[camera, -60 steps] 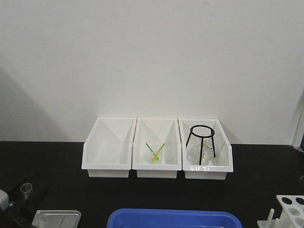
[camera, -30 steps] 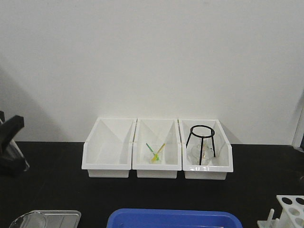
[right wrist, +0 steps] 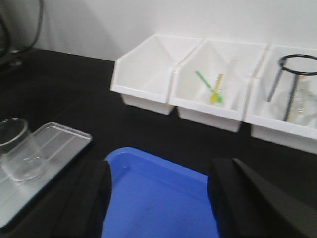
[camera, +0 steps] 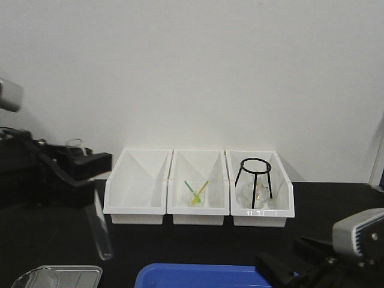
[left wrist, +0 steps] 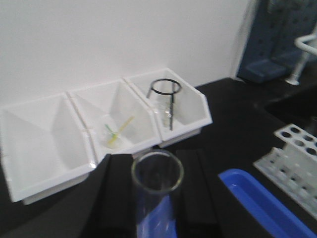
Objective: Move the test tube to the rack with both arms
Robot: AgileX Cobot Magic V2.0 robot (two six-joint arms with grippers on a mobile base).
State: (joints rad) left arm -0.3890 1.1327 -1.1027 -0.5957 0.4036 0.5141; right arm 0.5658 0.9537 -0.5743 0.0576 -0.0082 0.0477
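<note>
My left gripper (camera: 90, 171) is shut on a clear glass test tube (camera: 99, 231) and holds it in the air at the left, in front of the leftmost white bin. The tube hangs slightly tilted with its rounded end down. In the left wrist view the tube's open mouth (left wrist: 157, 171) sits between the black fingers (left wrist: 119, 198). The white test tube rack (left wrist: 292, 158) stands to the right on the black table. My right gripper (camera: 288, 261) is open and empty, low at the front right, over the blue tray (right wrist: 163, 198).
Three white bins (camera: 198, 207) stand in a row at the back; the middle holds green and yellow sticks (camera: 196, 192), the right a black tripod (camera: 254, 180). A metal tray (right wrist: 47, 163) with a glass beaker (right wrist: 17, 148) lies at the front left.
My left arm has risen from the front left corner with the test tube. My right arm has come into view at the front right and now hides the rack in the front view.
</note>
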